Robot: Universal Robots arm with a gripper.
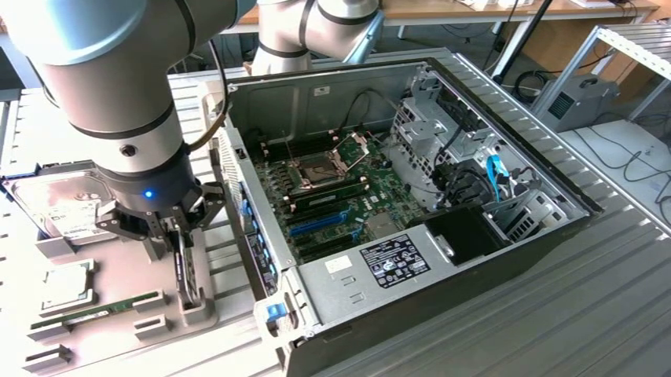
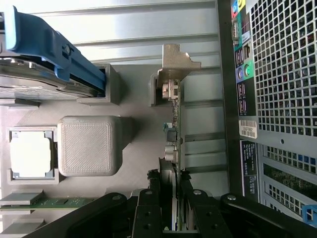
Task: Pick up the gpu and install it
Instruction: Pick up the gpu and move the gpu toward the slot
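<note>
The gripper [image 1: 176,236] has the gpu [image 1: 185,271] pinched between its fingers. It's standing on edge in the gray holder [image 1: 199,314], just beside the open case [image 1: 419,259].

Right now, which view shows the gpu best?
The wrist view: the gpu stands on edge, with its silver bracket and board edge close up and the gripper shut on it. In the exterior view the gpu is a thin dark strip below the gripper, in a gray holder.
</note>
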